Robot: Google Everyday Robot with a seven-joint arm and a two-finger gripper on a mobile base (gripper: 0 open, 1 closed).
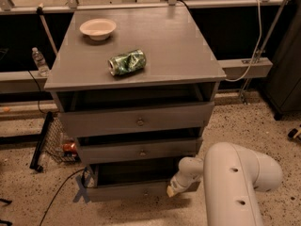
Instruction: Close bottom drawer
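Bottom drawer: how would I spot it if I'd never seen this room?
Find the grey cabinet with a bowl and a crushed green can on top. Of its three stacked drawers, the bottom drawer is nearest the floor. Unlike the top drawer and middle drawer, it has the gripper at its right end.

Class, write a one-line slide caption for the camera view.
Robot's gripper at the right end of the open bottom drawer of a grey cabinet.
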